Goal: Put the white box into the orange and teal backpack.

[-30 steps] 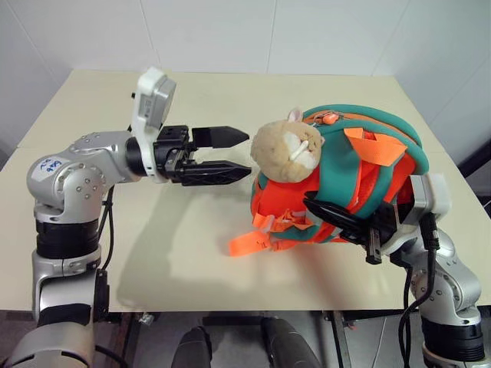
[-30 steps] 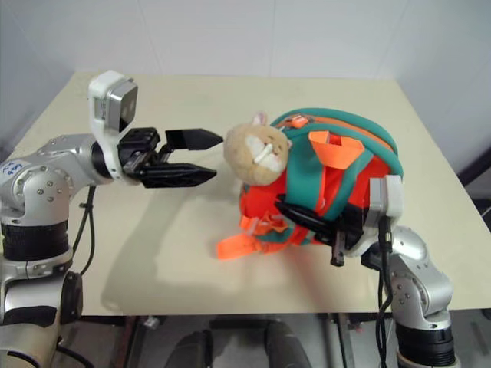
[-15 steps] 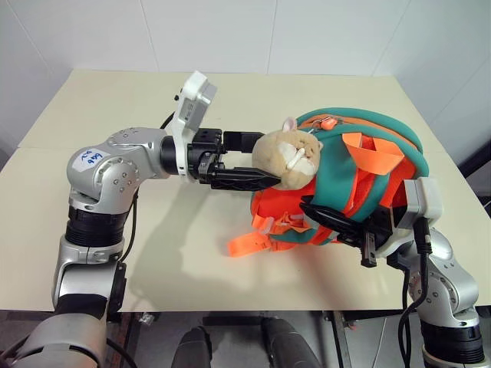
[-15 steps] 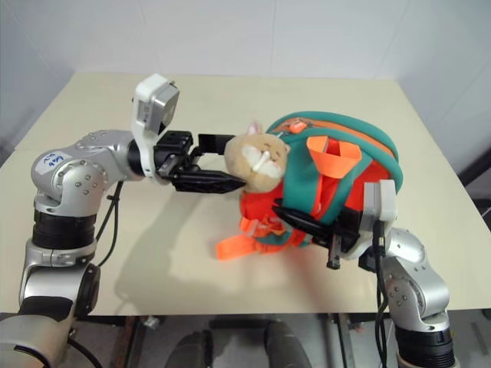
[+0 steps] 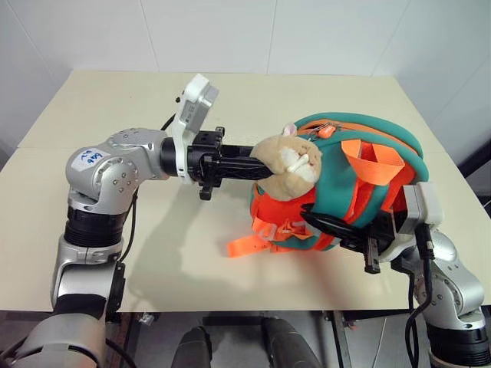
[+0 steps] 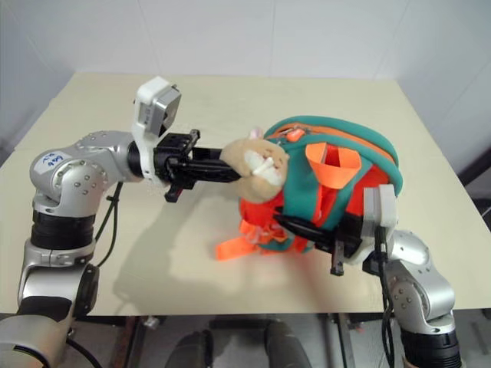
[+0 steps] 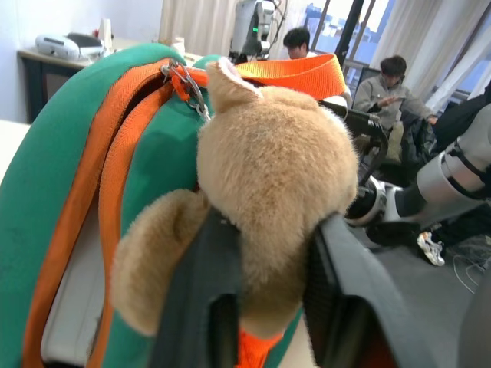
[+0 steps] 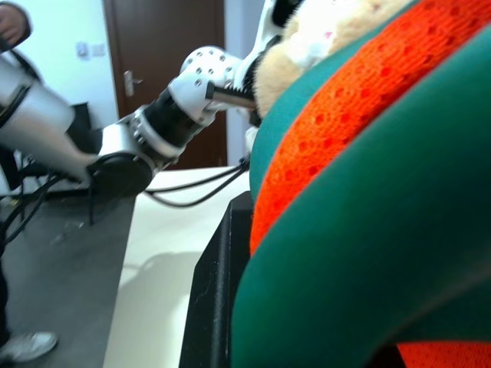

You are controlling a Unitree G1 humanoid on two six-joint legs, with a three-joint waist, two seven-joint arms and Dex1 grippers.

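Note:
The orange and teal backpack [image 5: 360,184] stands upright at the table's right, its tan plush toy [image 5: 288,165] facing up and to the right. My left gripper [image 5: 265,169] reaches in level from the left and is shut on the plush toy [image 7: 268,176], one finger [image 7: 196,307] pressing each side. My right gripper [image 5: 318,221] is shut on the backpack's lower front among the orange straps. Inside the zipper gap lies a pale flat surface [image 7: 73,307]; I cannot tell whether it is the white box.
The cream table [image 5: 192,253] has bare room left of and in front of the backpack. A loose orange strap end [image 5: 245,247] lies on the table near the front. People sit in the background of the left wrist view [image 7: 387,84].
My left gripper moved right to the plush toy and closed on it. The backpack shifted slightly with the right gripper, which stayed shut.

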